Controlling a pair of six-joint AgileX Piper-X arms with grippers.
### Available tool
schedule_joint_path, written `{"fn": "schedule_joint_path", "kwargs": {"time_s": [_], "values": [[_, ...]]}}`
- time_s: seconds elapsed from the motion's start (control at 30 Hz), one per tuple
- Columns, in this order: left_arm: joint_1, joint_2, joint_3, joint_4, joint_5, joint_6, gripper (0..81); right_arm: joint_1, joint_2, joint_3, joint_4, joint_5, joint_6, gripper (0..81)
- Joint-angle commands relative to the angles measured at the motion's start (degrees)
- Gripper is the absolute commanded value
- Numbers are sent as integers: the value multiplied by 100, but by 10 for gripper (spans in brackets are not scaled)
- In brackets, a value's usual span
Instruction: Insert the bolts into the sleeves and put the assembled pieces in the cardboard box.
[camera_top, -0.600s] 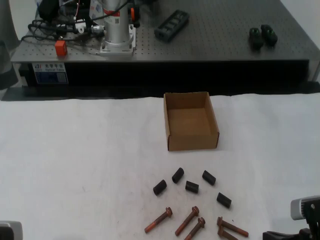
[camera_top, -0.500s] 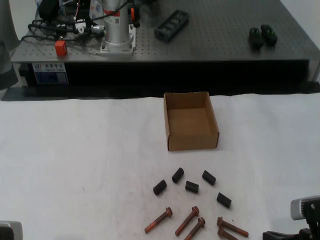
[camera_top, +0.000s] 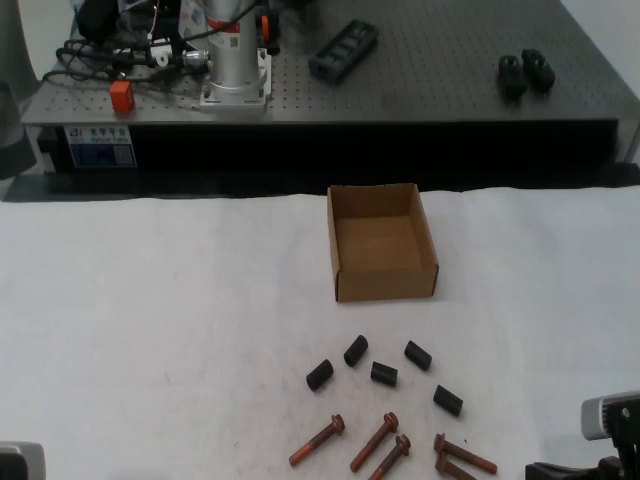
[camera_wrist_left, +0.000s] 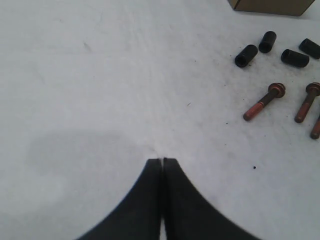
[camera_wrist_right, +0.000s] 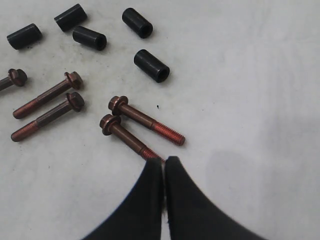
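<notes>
Left jaws: together, the two black curved fingers (camera_wrist_left: 145, 200) meeting at their tips with nothing between them, above a bare stretch of the white cloth-covered surface (camera_wrist_left: 100, 75).
Right jaws: together, holding nothing. They are just beside the threaded end of the nearest copper-coloured metal bolt (camera_wrist_right: 130, 138); whether they touch it cannot be told.
Bolts: five, all lying flat on the surface. A second bolt (camera_wrist_right: 146, 120) lies close alongside the nearest one, almost parallel. Two more (camera_wrist_right: 47, 95) lie side by side farther off, and the fifth (camera_wrist_right: 10, 79) is at the edge of the right wrist view.
Sleeves: five short black cylindrical sleeves (camera_top: 384, 374), each on its side and apart from the others. They lie separate from the bolts, between the bolts and the box.
Box: an open brown cardboard box (camera_top: 385, 284) stands upright beyond the sleeves, near the middle of the surface.
Behind: a perforated grey metal plate (camera_top: 450, 90) lies past the far edge of the surface.
</notes>
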Motion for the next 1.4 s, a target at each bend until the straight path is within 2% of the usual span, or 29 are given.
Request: {"fn": "schedule_joint_path", "kwargs": {"time_s": [0.0, 0.87, 0.97, 1.1, 1.17, 1.27, 1.37], "values": [[1, -45, 3, -71, -6, -81, 6, 27, -46, -13, -55, 5, 15, 21], [1, -45, 3, -71, -6, -81, 6, 27, -46, -13, -122, 4, 31, 21], [1, -45, -1, -189, 114, -200, 6, 27, -46, -13, -504, -66, 410, 21], [1, -31, -1, -1239, 890, -393, 6, 27, 12, -27, -1703, -562, 656, 4], [1, 7, -1, -2012, 931, -348, 1, 27, 200, -125, -2142, -614, 628, 50], [1, 235, -77, -2557, 808, -145, 57, 27, 743, -522, -1959, -741, 296, 135], [1, 670, -244, -2555, 785, 28, 197, 27, 1623, -1203, -1089, -922, -344, 206]]}}
